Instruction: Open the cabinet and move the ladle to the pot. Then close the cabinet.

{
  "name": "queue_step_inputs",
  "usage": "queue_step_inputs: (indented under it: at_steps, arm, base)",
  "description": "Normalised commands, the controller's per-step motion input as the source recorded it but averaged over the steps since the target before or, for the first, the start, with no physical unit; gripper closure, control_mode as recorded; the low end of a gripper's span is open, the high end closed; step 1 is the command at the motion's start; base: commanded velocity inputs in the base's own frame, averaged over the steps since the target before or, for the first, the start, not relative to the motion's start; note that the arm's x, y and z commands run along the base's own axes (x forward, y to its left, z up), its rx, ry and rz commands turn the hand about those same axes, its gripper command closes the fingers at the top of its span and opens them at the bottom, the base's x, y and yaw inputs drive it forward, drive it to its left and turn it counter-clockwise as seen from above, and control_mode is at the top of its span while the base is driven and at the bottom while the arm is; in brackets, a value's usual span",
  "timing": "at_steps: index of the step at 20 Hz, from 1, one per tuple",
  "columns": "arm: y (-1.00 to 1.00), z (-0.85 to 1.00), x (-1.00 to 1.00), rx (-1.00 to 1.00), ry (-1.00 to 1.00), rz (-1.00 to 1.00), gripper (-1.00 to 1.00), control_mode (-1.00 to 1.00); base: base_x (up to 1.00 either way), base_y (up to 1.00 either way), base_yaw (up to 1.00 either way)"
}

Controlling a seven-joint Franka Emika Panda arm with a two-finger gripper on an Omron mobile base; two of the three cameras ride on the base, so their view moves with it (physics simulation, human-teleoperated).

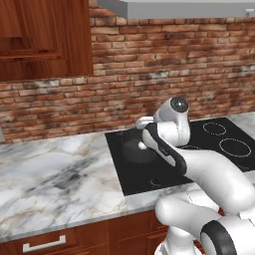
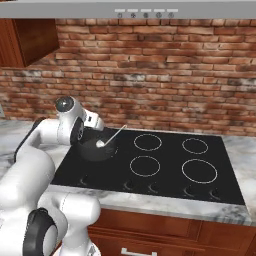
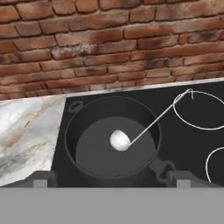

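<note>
A: Reading from the left: where do the task's things lie?

B: The cabinet hangs at the upper left over the marble table; whether its door is open or closed cannot be judged from this angle. To its right, on the far-left corner of the cooktop, stands the dark pot. The ladle rests with its bowl on the pot's floor and its thin handle leaning over the rim toward the burner ring.

A: And the tool?

B: The tool hovers just above the pot's near rim, its two tips spread wide and holding nothing.

A: What could go wrong from here?

B: The handle overhangs the rim, so a careless lift of the arm could catch it and tip the ladle out. The remaining step appears to be closing the cabinet, if it stands open; a swing up and left from so low could clip the pot.

A: What else stands around?

B: The brick wall behind, the range hood overhead and a drawer below the table. The hood's edge sits close to the path toward the cabinet.
</note>
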Motion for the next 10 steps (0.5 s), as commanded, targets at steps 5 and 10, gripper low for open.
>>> queue_step_inputs:
  at_steps: [5,10]
  arm:
    - [-0.03,0.81,-0.47,0.01,0.25,0.00,-1.00,-1.00]
    - [-0.14,0.18,-0.63,0.00,0.28,-0.02,-1.00,-1.00]
  base:
    - [0.00,0.00,0.00]
    - [0.00,0.00,0.00]
